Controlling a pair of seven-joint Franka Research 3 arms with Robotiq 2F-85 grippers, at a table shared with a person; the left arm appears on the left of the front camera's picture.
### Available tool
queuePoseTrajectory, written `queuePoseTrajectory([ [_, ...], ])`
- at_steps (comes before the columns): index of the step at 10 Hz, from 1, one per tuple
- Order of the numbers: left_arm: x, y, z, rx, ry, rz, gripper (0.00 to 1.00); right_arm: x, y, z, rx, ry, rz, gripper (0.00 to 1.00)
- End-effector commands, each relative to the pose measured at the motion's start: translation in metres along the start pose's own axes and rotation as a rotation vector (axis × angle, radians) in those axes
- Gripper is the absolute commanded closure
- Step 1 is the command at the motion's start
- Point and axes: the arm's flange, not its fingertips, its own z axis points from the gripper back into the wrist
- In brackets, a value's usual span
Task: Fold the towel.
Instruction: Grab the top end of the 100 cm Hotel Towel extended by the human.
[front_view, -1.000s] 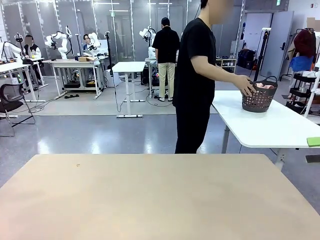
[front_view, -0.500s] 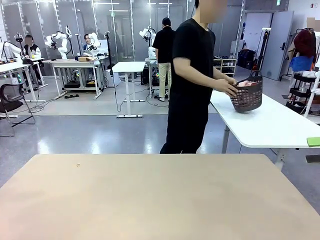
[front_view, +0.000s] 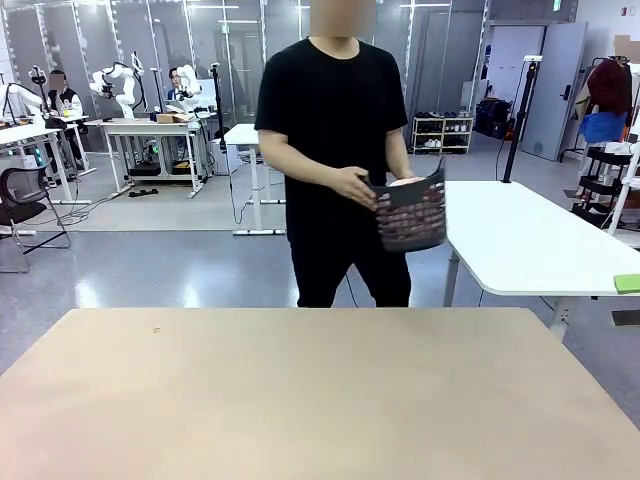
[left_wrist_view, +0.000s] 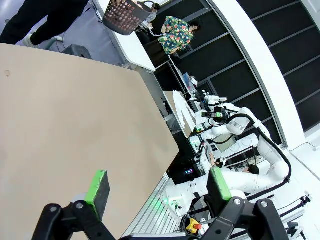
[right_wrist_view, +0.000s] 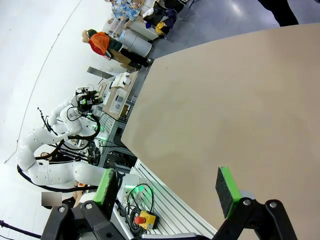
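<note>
Front view: person (front_view: 335, 140) lifted dark grey perforated plastic basket (front_view: 412, 215) (salmon-pink terry towel (front_view: 404, 183) inside) off far-right white table (front_view: 520, 240); folding unstarted, left gripper (left_wrist_view: 158, 185) and right gripper (right_wrist_view: 166, 187) jaws spread.

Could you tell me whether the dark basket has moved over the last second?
Yes. The basket has left the white table, carried leftward past its left edge by the person.

— What's the work surface?
— A tan table (front_view: 320, 400), matte, with a small dark speck (front_view: 156, 330) near its far left corner
— And behind it?
— A white table (front_view: 530, 245), green pad (front_view: 627, 283) at its edge
</note>
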Motion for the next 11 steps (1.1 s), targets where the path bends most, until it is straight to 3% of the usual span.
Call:
queuePoseTrajectory([
  [1, 0.001, 0.0012, -0.0005, -0.019, -0.009, -0.007, 0.0, 0.0011, -0.0017, -0.0012, 0.014, -0.01, 0.022, 0.0],
  [11, 0.001, 0.0012, -0.0005, -0.019, -0.009, -0.007, 0.0, 0.0011, -0.0017, -0.0012, 0.014, -0.01, 0.022, 0.0],
])
